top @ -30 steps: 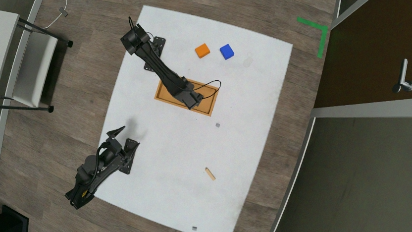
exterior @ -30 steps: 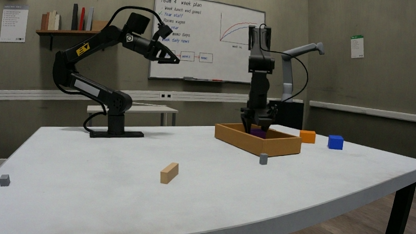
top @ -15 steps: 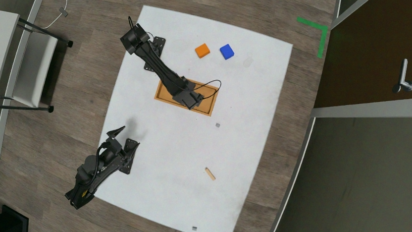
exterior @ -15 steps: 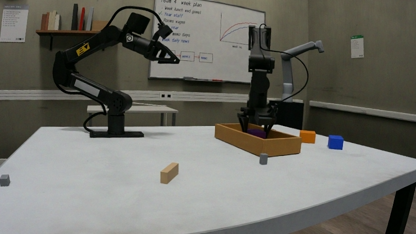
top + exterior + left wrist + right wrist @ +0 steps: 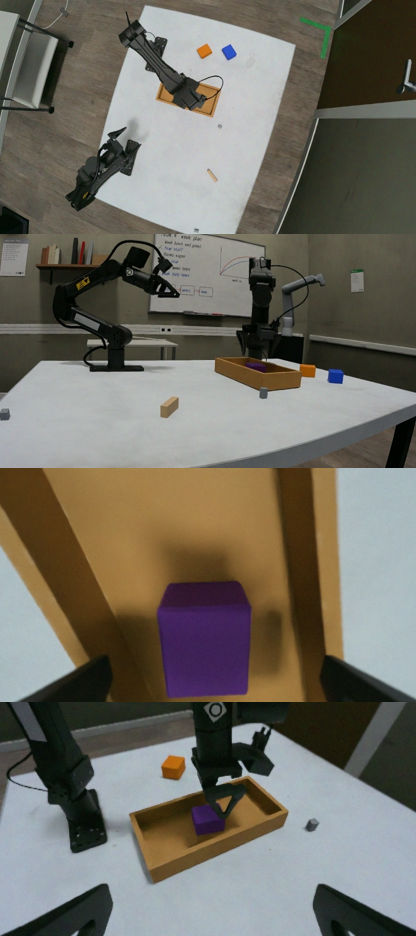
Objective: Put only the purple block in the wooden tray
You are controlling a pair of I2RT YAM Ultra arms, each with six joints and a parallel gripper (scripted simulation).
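The purple block [image 5: 204, 638] lies on the floor of the wooden tray [image 5: 257, 372], which sits flat and right side up on the table. It also shows in the right wrist view [image 5: 207, 819] and in the exterior view [image 5: 256, 367]. My left gripper [image 5: 217, 802] hangs just above the block, open, its fingers wide and clear of the block on both sides. In the top view the left arm hides the block inside the tray [image 5: 188, 98]. My right gripper [image 5: 168, 293] is open and empty, raised high near its base, far from the tray.
An orange block [image 5: 204, 50] and a blue block [image 5: 228, 52] lie beyond the tray. A small grey cube [image 5: 263, 392] sits just outside the tray's near wall. A tan wooden bar [image 5: 169, 406] and another grey cube [image 5: 4, 414] lie toward the near edge.
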